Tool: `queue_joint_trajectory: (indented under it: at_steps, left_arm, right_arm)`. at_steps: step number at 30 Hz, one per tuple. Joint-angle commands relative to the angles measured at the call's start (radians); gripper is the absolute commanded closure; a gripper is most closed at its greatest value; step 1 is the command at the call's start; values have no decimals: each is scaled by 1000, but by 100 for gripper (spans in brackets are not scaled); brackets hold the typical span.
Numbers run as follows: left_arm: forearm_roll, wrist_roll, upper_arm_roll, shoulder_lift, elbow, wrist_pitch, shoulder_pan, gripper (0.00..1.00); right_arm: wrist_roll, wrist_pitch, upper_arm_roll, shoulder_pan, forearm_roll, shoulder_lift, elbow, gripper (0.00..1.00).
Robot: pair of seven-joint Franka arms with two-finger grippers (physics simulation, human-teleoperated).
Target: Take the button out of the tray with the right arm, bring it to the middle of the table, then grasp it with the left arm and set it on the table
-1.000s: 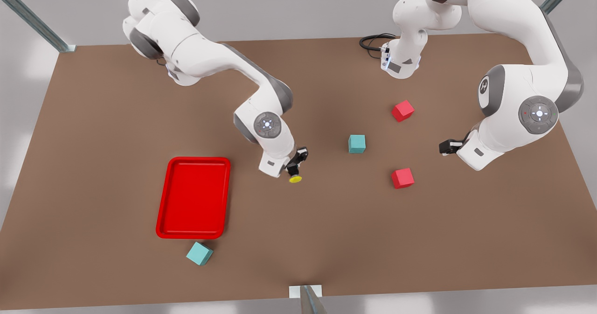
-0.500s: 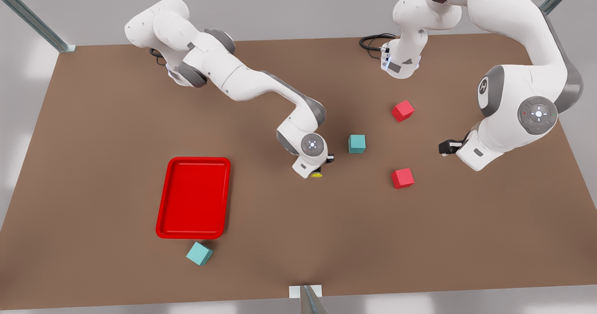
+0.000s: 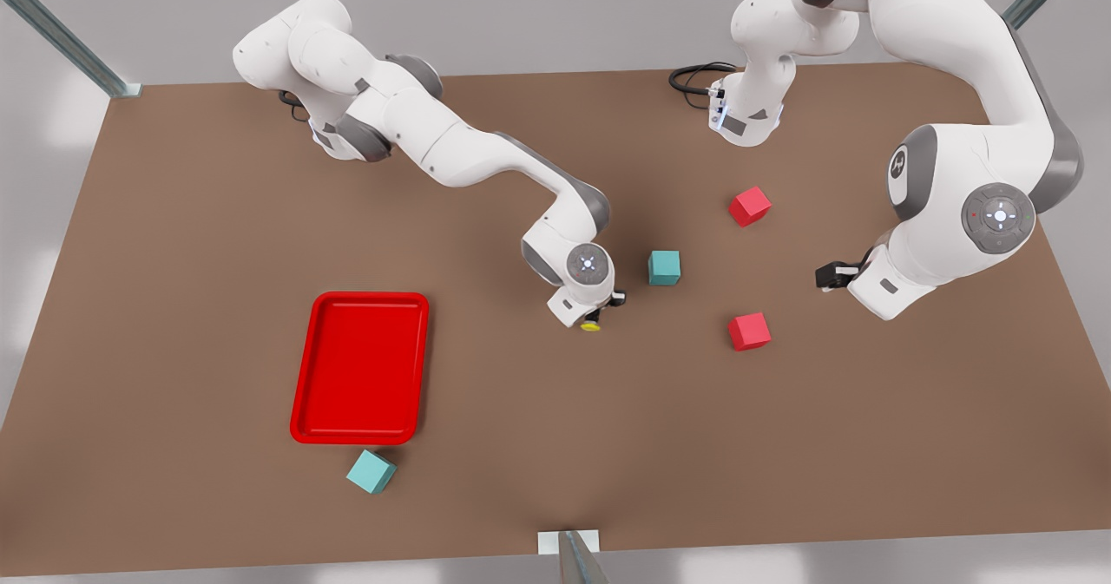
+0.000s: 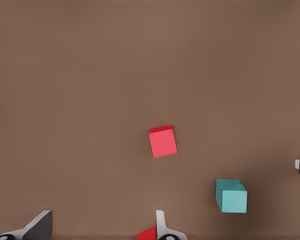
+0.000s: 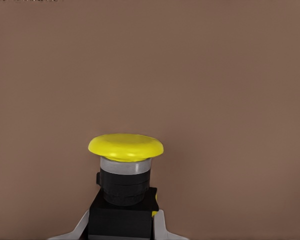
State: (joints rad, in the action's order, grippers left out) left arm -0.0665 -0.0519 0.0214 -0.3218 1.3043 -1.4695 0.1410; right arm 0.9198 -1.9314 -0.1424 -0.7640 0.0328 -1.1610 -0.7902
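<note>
- The right gripper [image 3: 594, 317] is clamped on the black, boxy body of the small push-button with the round yellow cap [image 5: 125, 175], holding it over bare flat matte brown tabletop [image 3: 208, 246] near the middle, well clear of the bright red shallow rectangular tray [image 3: 360, 367].
- The left gripper [image 3: 825, 276] waits well apart from the button, its jaws spread wide.
- Risk, as I judge it: the right jaws cover most of the body, so the left fingers have little free surface; closing on the smooth cap could squeeze the button out.
- A teal cube [image 3: 664, 267] sits just beside the right jaws; a careless approach could knock it.
- The right wrist view reveals the grip on the body; the front view shows just the cap's edge [image 3: 590, 327] under the wrist.
- The left wrist view shows the spread fingertips [image 4: 32, 227] with a red cube [image 4: 163, 141] ahead of them.
</note>
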Motion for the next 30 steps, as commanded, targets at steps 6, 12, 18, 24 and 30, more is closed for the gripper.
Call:
queue_joint_trajectory:
  at_steps: [6, 12, 18, 24, 30]
  left_arm:
    - [1, -2, 0, 1, 0, 2, 0, 0]
    - [1, -2, 0, 1, 0, 2, 0, 0]
    - [1, -2, 0, 1, 7, 2, 0, 0]
    - [1, -2, 0, 1, 7, 2, 0, 0]
    - [37, -609, -3, -23, -19, -5, 252, 0]
  right_arm:
    - [-85, 5, 32, -21, -14, -23, -18, 0]
    - [-93, 3, 35, -27, -14, -43, -18, 0]
    - [-93, 3, 38, -29, -16, -46, -20, 0]
    - [-81, 101, 43, -20, -27, 132, -18, 0]
    - [-556, 447, 69, 251, -172, 658, -323, 0]
